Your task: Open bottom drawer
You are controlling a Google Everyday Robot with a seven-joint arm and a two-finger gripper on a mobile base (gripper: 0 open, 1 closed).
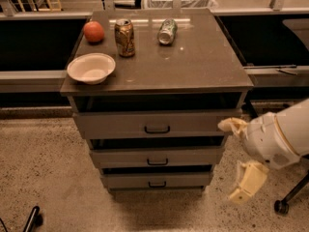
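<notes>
The bottom drawer (183,180) is the lowest and narrowest of three grey-brown fronts in the cabinet, with a small dark bar handle (157,183) at its centre. It sits closed, like the two above it. My gripper (237,158) hangs off the cabinet's right side at the height of the lower drawers. It is open, with one cream finger (232,125) near the top drawer's right end and the other finger (247,182) lower down. It holds nothing and touches no drawer.
On the cabinet top (193,66) stand a white bowl (91,67), an orange (93,31), an upright can (125,37) and a can lying on its side (167,31). A chair wheel (281,206) is at the right. A dark object (33,218) lies on the floor at the bottom left.
</notes>
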